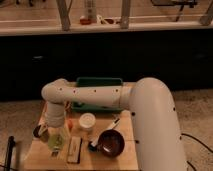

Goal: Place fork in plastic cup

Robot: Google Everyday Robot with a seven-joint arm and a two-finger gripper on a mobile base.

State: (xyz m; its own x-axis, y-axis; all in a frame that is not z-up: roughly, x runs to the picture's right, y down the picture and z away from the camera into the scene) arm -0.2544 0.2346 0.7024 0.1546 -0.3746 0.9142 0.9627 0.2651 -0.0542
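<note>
The white arm sweeps in from 4 o'clock, crosses the wooden table (125, 162) and bends down at its left side. The gripper (56, 128) hangs there, right over the mouth of the plastic cup (58, 142), which stands directly at its 6 o'clock (so close that the two blur together). How wide the gripper stands, and what if anything it holds, cannot be told. A small dark metal cup (40, 133) sits just beside the plastic cup at 9 o'clock, a white round container (86, 121) at 2 o'clock, a dark red bowl (111, 143) at 3 o'clock, and a green bin (98, 84) farther back at 1 o'clock.
</note>
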